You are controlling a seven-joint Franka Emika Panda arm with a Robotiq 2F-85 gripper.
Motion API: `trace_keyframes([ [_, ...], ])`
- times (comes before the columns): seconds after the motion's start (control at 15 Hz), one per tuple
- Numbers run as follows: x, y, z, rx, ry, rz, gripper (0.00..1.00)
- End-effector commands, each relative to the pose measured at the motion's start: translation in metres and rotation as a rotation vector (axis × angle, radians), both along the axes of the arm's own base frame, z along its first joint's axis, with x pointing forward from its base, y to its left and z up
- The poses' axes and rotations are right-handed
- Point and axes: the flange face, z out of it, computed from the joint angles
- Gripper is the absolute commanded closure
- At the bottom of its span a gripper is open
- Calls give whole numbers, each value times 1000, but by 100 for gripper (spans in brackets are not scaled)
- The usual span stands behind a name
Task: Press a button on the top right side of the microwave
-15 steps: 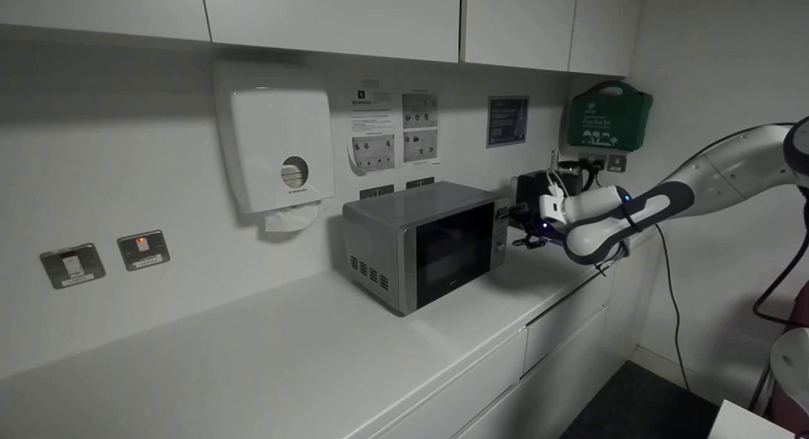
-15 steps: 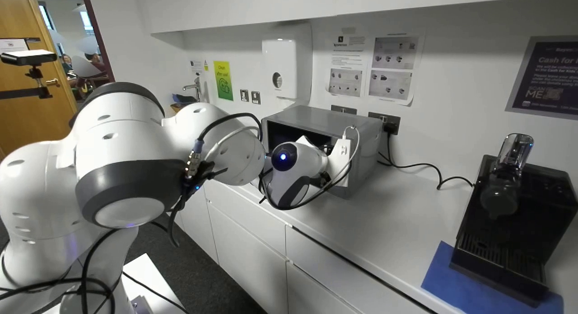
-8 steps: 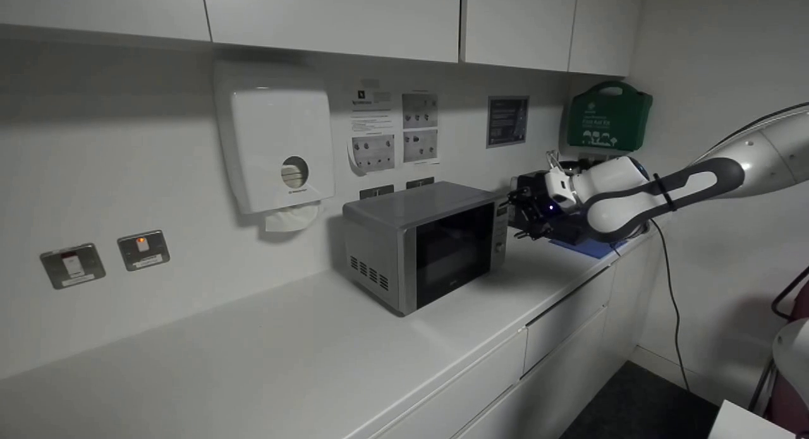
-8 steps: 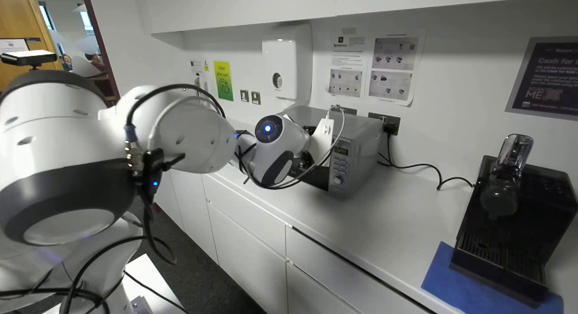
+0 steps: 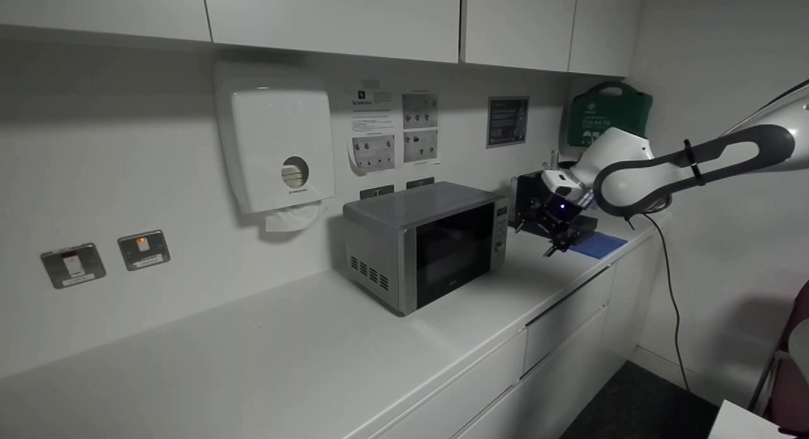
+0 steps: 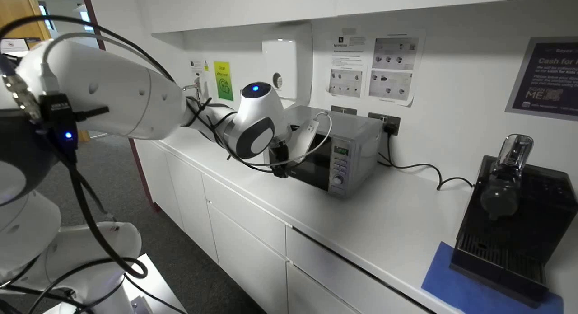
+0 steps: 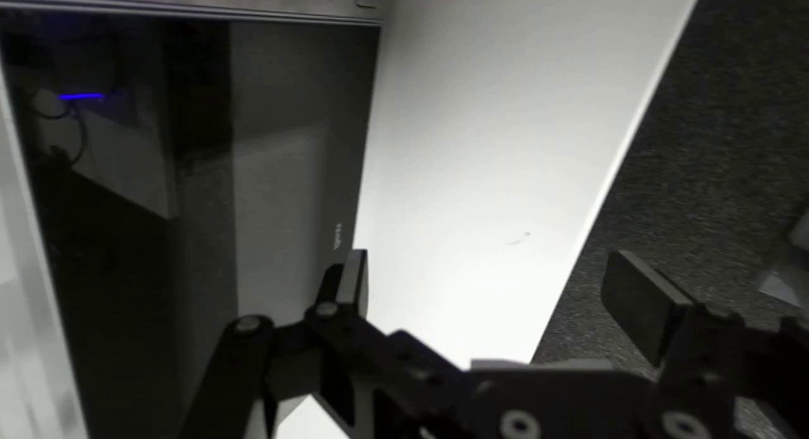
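The silver-grey microwave (image 5: 436, 204) stands on the counter with its dark glass door shut. In an exterior view its top, right side and control panel (image 6: 338, 167) show, with a lit green display (image 6: 341, 150) at the panel's top, buttons below and a round knob (image 6: 337, 180) low down. My gripper (image 5: 534, 240) is in front of the panel side, apart from the microwave and tilted downward. In the wrist view the gripper (image 7: 486, 268) is open with nothing between its fingers. The microwave door (image 7: 278, 142) fills the left there; only the panel's edge shows at the top.
A black coffee machine (image 6: 510, 232) stands on a blue cloth (image 6: 451, 278) farther along the white counter (image 5: 253, 357). A white dispenser (image 5: 281, 142) hangs on the wall. Cabinets (image 5: 341, 22) overhang the counter. The counter's front edge drops to dark carpet (image 7: 714, 142).
My gripper has backed away from the microwave and tipped from level to pointing down. The arm has drawn back, uncovering the control panel and its lit display. The microwave has not moved.
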Motion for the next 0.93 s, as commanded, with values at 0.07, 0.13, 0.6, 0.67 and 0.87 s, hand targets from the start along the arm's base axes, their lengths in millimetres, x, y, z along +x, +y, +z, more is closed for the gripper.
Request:
trace_keyframes([
  [0.07, -13, 5, 2, -26, 247, -107, 0],
  [0.13, -15, 2, 0, -39, 252, -128, 0],
  [0.6, -17, 9, -7, -19, 236, -77, 0],
  [0.67, -17, 9, -7, -19, 236, -77, 0],
  [0.87, -17, 9, -8, -19, 236, -77, 0],
])
